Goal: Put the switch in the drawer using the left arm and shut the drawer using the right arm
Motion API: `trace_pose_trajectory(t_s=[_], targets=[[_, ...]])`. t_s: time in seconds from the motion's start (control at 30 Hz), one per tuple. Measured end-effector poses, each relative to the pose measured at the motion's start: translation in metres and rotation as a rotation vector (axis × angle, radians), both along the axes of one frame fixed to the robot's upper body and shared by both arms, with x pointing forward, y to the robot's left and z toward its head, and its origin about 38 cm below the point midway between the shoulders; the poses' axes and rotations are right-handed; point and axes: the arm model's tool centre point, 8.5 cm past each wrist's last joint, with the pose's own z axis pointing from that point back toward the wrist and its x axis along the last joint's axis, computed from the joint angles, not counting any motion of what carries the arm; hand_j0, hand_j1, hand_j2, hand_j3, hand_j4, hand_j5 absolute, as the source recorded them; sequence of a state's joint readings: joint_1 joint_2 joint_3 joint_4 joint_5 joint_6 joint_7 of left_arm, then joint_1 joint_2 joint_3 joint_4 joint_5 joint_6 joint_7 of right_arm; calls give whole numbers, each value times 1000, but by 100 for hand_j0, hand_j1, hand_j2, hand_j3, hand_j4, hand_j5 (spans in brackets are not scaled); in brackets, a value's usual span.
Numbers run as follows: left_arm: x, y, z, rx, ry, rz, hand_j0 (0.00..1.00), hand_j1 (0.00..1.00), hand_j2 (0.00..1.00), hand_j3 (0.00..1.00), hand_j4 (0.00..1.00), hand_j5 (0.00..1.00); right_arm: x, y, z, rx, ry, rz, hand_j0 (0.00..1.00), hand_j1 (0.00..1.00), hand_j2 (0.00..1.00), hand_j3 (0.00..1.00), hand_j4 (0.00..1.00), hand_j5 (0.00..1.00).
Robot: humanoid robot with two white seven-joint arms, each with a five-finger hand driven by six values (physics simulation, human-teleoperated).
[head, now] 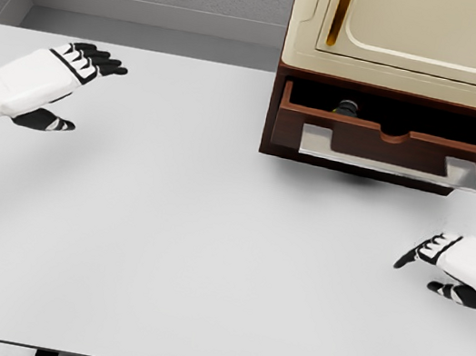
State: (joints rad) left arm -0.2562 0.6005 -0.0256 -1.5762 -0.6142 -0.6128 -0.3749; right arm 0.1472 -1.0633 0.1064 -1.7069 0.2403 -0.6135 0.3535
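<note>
The drawer [392,142] stands pulled out from the brown base of a cream cabinet [420,35], which sits at the far right of a white table [186,261]. Inside the drawer, toward its back left, a small dark thing shows just above the front panel's rim; that is the switch [346,108], though only its top can be made out and its shape is hard to tell. A pale metal handle [389,159] runs across the drawer's front, and a shallow notch dips in the middle of the panel's upper edge. The left hand [52,81] hangs well to the left of the drawer, over the far left part of the table, with its black-tipped fingers [102,60] stretched out and pointing toward the drawer, the thumb held apart below them, nothing in its grasp. The right hand [462,268] sits nearer to me than the drawer, in front of its right end and a little lower in view, close to the table's right edge. Its fingers are loosely bent and spread, pointing left, and it holds nothing either. Neither hand touches the drawer. The cabinet's cream door above the drawer has a thin gold strip near its left side.
</note>
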Motion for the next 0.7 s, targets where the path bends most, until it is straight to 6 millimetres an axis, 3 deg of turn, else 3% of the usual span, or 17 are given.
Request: trace_pose_trajectory(t_s=[0.3, 0.7], targets=[[-9, 0, 2, -1, -12, -1, 100, 100, 100, 100, 100, 100, 5, -6, 43, -61, -87, 25, 66, 66, 66, 66, 66, 66], [-9, 3, 5, -2, -22, 5, 100, 100, 100, 100, 100, 100, 8, -15, 65, -155, -95, 48, 68, 68, 68, 68, 68, 68]])
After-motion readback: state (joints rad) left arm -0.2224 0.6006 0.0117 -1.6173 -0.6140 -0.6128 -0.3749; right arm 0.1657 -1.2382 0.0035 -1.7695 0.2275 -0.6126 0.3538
